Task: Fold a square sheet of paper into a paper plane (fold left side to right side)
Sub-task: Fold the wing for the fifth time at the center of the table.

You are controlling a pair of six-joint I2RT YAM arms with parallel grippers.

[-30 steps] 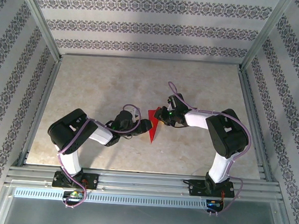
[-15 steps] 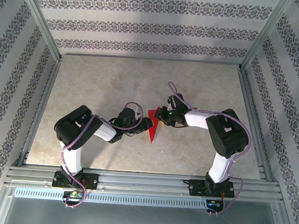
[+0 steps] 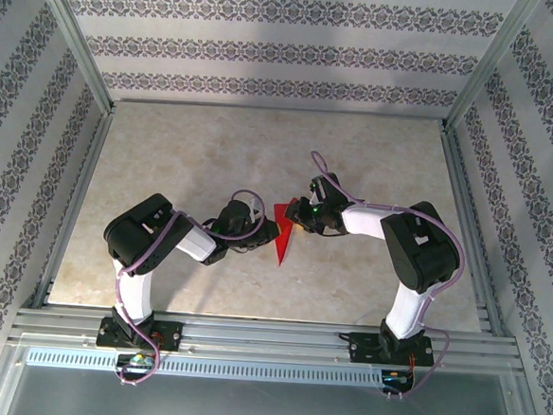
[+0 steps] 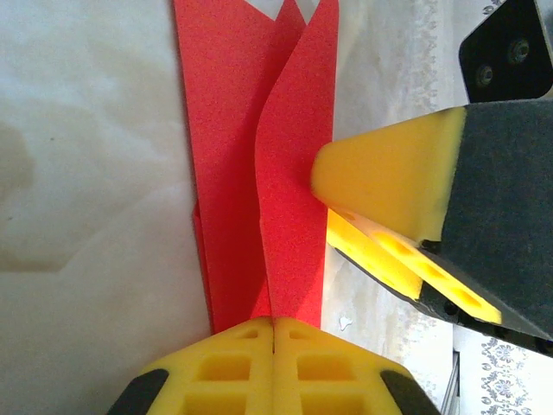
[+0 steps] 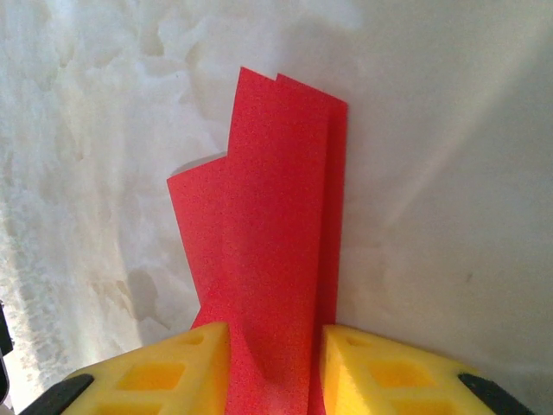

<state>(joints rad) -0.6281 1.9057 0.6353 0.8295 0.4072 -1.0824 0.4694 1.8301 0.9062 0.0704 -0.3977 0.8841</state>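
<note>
Mid-surface (image 3: pixel 214 156), between the two arms, the plane (image 3: pixel 282 236) lies as a narrow red dart, point toward the bases. Left hand (image 4: pixel 274 327) is pressed together on it, with the paper running into the seam between its pads. Right hand (image 5: pixel 275 346) has its pads (image 5: pixel 164 376) apart and paper filling the gap; can't tell if it's pinching or just straddling. Risks as I see them: both hands are on one thin piece, so any pull apart or twist could tear it or drag a crease open. In the left wrist view the top layer bows up off the lower one, and the right fingertip touches its edge. A push there could buckle it and set a crooked crease. If the right hand has no real grip, the dart could pivot about the left pinch and the layers slide out of line. Safer to move one hand at a time
</note>
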